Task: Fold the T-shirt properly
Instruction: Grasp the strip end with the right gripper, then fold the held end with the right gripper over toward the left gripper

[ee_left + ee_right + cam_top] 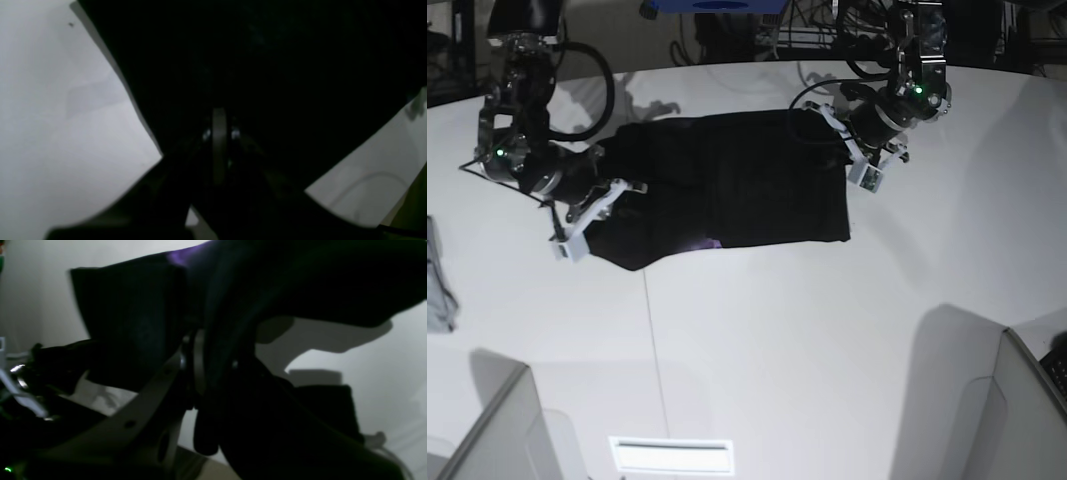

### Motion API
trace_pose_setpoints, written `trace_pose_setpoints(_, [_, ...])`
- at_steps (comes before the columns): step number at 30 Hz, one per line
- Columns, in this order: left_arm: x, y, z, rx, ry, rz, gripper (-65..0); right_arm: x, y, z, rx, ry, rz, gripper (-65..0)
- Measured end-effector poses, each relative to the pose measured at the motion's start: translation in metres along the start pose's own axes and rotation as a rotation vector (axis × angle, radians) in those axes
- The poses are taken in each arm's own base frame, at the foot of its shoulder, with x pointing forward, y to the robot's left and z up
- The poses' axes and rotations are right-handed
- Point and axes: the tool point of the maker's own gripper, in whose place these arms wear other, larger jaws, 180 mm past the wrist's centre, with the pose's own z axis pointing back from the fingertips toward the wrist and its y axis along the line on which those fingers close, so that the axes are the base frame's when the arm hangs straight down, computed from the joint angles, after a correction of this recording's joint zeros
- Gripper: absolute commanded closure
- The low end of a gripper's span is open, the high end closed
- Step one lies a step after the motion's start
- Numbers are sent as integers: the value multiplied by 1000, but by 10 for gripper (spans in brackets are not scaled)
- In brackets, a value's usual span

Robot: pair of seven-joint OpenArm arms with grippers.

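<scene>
T-shirt (727,185): black, spread as a wide band across the far-middle of the table (757,350), approx 12 o'clock from table centre in base view. Long axis runs 9 to 3.
Print: small purple patch at shirt's near edge, approx 6 o'clock on the cloth; rest reads plain black.
Shirt edges: 3 o'clock end fairly square, lying flat. 9 o'clock end bunched and tapering to a point under the arm there.
Right gripper (617,192): at shirt's 9 o'clock end in base view. Right wrist view shows fingers together w/ black cloth pinched betw. them, fabric lifted and draping over the tool, purple tint at 12 o'clock of that view.
Left gripper (839,140): at shirt's far corner, approx 2 o'clock on the cloth in base view. Left wrist view v. dark; pale fingertip (219,133) against black cloth, looks closed on fabric, but can't tell for sure.
Cloth in left wrist view: fills most of frame, white table showing at 9 and 4 o'clock.
Grey cloth (437,280): small, at table's 9 o'clock edge, well apart from shirt.
Panels: two pale upright panels at 7 and 4 o'clock corners of base view, near side of table.
Far edge: cables and dark gear beyond table at 12 o'clock, detail unclear.
</scene>
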Motion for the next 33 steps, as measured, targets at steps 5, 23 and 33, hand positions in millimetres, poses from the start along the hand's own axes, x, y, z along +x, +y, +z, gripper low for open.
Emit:
trace_pose_setpoints(5, [0, 0, 0, 0, 1, 0, 0, -13, 27, -8, 25, 47, -4, 0])
trace_pose_setpoints(23, [-7, -2, 2, -4, 7, 10, 0, -33, 92, -30, 134, 117, -13, 0])
trace_pose_setpoints(33, [-8, -1, 4, -4, 14, 2, 0, -35, 115, -35, 174, 109, 19, 0])
